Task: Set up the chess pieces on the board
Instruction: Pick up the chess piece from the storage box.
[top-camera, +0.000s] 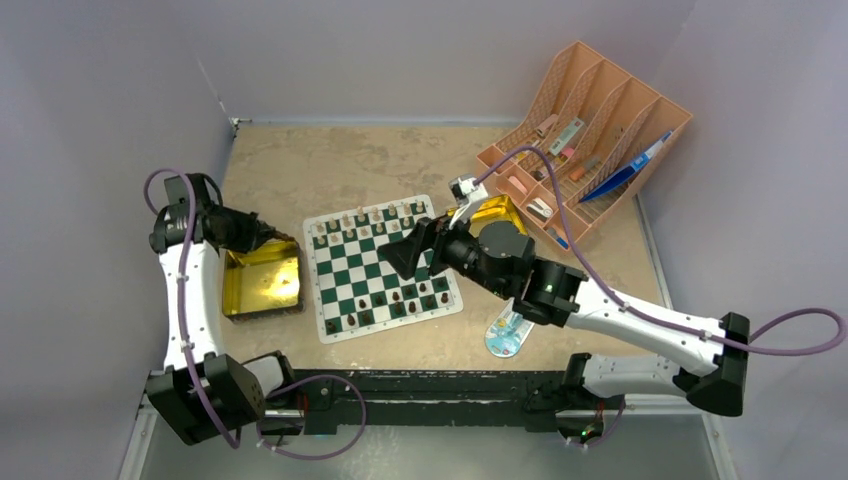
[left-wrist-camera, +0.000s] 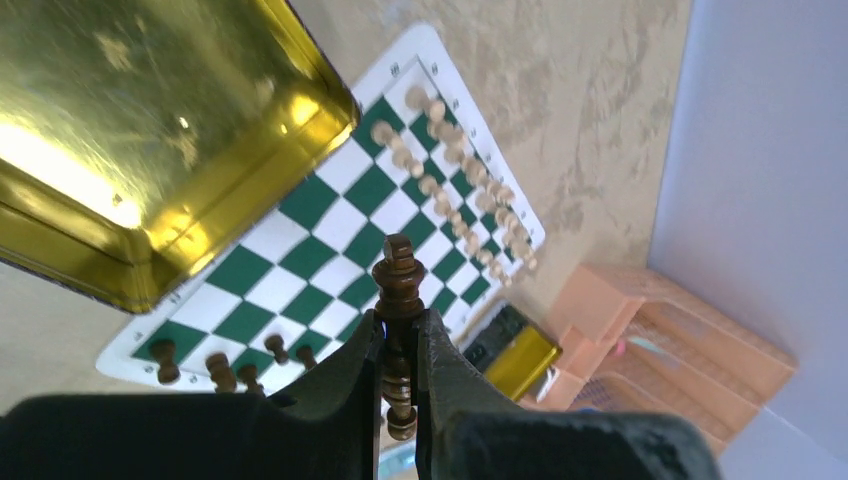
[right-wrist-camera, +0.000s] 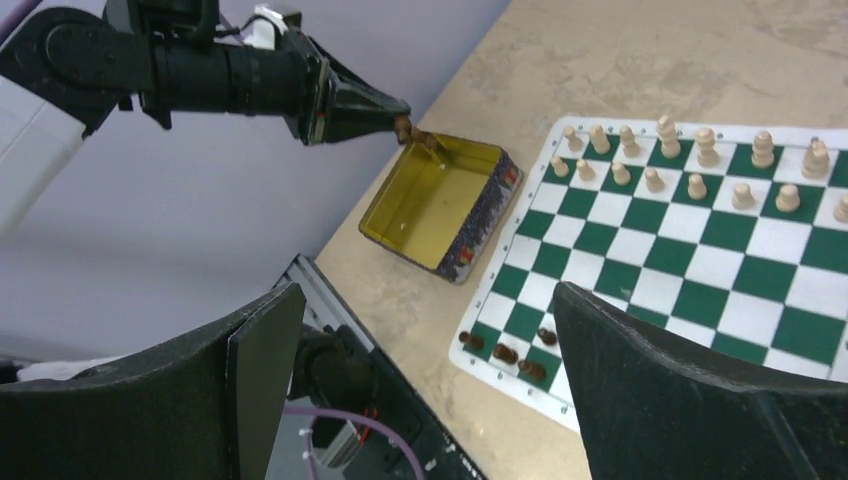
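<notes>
The board (top-camera: 352, 275) is a green-and-white checked mat in the middle of the table. Cream chess pieces (top-camera: 370, 220) fill its two far rows, and dark brown ones (top-camera: 405, 300) stand along its near rows. My left gripper (left-wrist-camera: 400, 335) is shut on a tall dark brown piece (left-wrist-camera: 398, 285), held above the gold tin (left-wrist-camera: 150, 120) to the left of the board (left-wrist-camera: 330, 270). The right wrist view shows that piece (right-wrist-camera: 405, 127) over the tin (right-wrist-camera: 440, 205). My right gripper (right-wrist-camera: 428, 300) hangs open and empty over the board's middle.
A second gold tin (top-camera: 497, 212) lies at the board's far right corner. An orange rack (top-camera: 590, 130) with pens and small items stands at the back right. A small blue-and-clear object (top-camera: 508, 335) lies near the front edge, under my right arm.
</notes>
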